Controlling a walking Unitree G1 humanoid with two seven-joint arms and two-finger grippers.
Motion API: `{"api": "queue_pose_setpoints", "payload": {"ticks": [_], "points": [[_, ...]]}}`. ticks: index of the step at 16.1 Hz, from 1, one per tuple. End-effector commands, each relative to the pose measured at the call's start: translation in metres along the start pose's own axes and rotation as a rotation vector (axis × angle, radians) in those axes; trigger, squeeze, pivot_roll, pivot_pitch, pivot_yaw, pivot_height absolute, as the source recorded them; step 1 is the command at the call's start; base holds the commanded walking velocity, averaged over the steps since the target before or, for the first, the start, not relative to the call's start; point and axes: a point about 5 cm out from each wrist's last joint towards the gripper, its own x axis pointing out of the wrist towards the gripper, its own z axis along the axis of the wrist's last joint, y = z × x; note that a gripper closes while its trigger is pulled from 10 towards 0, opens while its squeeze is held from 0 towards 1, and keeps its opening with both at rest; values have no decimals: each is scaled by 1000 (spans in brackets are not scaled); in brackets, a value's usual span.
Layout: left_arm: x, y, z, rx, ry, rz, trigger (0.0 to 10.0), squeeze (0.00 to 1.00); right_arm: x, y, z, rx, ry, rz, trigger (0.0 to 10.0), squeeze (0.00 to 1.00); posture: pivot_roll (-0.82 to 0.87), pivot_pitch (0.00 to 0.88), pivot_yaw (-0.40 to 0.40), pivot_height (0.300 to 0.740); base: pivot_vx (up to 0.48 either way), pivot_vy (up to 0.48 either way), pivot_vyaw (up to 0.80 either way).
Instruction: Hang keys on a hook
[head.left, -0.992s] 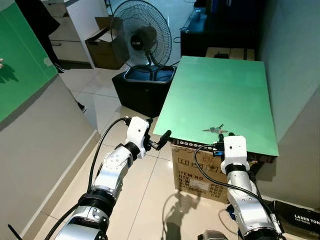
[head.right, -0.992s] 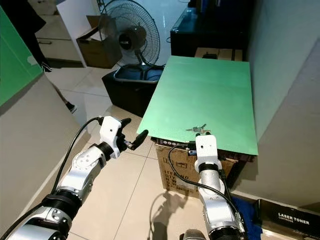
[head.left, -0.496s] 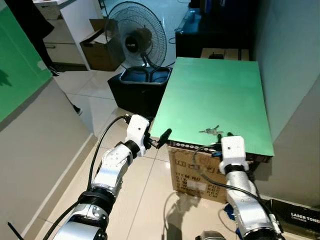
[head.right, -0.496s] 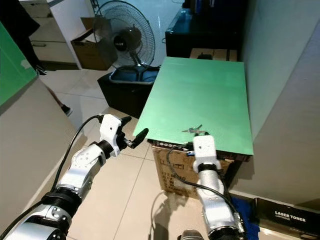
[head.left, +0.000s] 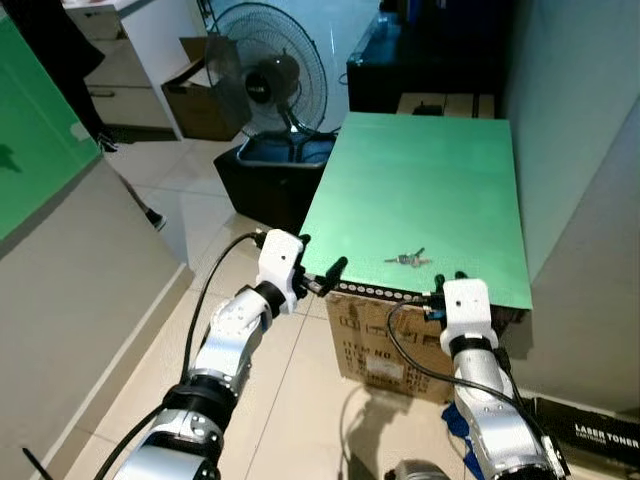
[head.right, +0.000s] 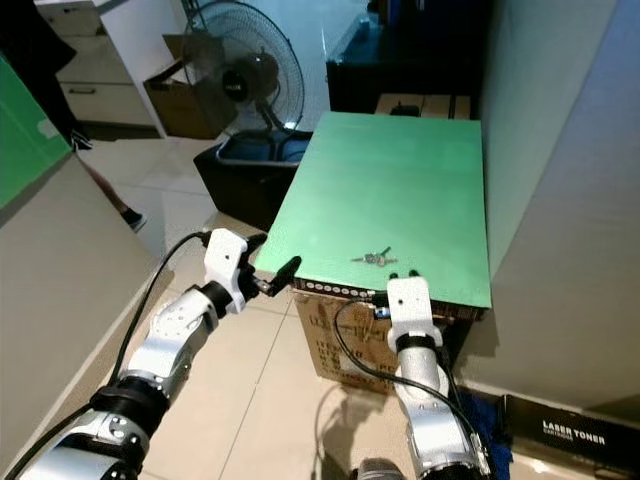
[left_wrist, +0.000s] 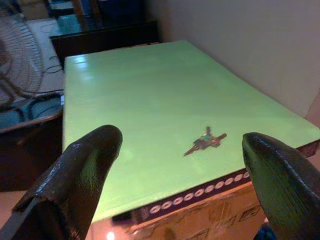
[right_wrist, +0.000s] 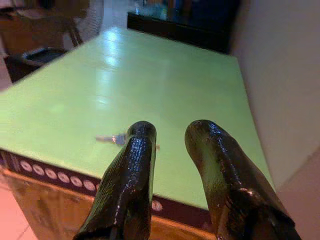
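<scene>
Near the lower middle of the head views, the keys (head.left: 408, 259) lie flat on the green worktop (head.left: 420, 170), close to its near edge and untouched. That green board rests on a cardboard box (head.left: 385, 340) printed with black lettering. The right gripper (head.left: 447, 279) sits just short of the near edge, right of and below the keys in the frame, its jaws set narrow with a small gap and nothing between them; in the right wrist view the keys (right_wrist: 114, 139) lie just past the tip of one finger. The left gripper (head.left: 318, 277) hovers at the board's lower-left corner with its jaws spread wide and empty, and its wrist view frames the keys (left_wrist: 205, 141) between the two fingers, well ahead of them. A standing fan (head.left: 265, 75) and a dark bin (head.left: 270, 175) stand in the upper left of the frame. By my reading the task has barely begun: the approach looks nearly finished, but the keys are not yet grasped or lifted, and no hook can be made out, so finding it and hanging them all remain.
</scene>
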Motion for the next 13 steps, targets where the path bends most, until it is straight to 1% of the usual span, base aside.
{"api": "queue_pose_setpoints", "payload": {"ticks": [1, 2, 3, 4, 5, 6, 7, 9, 10, 11, 13], "points": [[-7, 11, -6, -2, 23, 55, 10000, 0, 4, 8, 6, 5, -20, 28, 10000, 0, -263, 0, 126, 740, 0, 0, 0], [-6, 9, -5, 12, 23, 49, 10000, 0, 5, 8, 10, 2, -32, 33, 10000, 0, -270, 0, 132, 740, 0, 0, 0], [-2, 5, -2, 13, 17, 28, 10000, 0, 6, 6, 14, -3, -48, 35, 10000, 0, -290, 0, 161, 740, 0, 0, 0], [2, 0, 1, 9, 11, 3, 10000, 0, 8, 3, 14, -4, -45, 20, 10000, 0, -300, 0, 178, 740, 0, 0, 0], [6, -4, 2, -10, 7, -11, 10000, 0, 8, -1, 13, 0, -49, 5, 10000, 0, -308, 0, 195, 740, 0, 0, 0], [7, -6, 0, -23, 15, -3, 10000, 0, 10, -3, 12, -4, -44, -6, 10000, 0, -305, 0, 195, 740, 0, 0, 0], [6, -4, 0, -20, 12, 8, 10000, 0, 11, -5, 14, 7, -48, -24, 10000, 0, -280, 0, 183, 740, 0, 0, 0], [2, 10, 1, -27, 18, 80, 10000, 0, 12, -2, 14, 6, -46, -9, 10000, 0, -268, 0, 184, 740, 0, 0, 0], [2, 13, 1, -24, 26, 97, 10000, 0, 12, -2, 14, 7, -44, -9, 10000, 0, -268, 0, 186, 740, 0, 0, 0], [2, 15, 2, 2, 35, 103, 10000, 0, 13, -1, 15, 7, -47, -9, 10000, 0, -268, 0, 196, 740, 0, 0, 0], [4, 12, 5, 3, 23, 77, 10000, 0, 14, 1, 14, 5, -44, -2, 10000, 0, -271, 0, 194, 740, 0, 0, 0]]}}
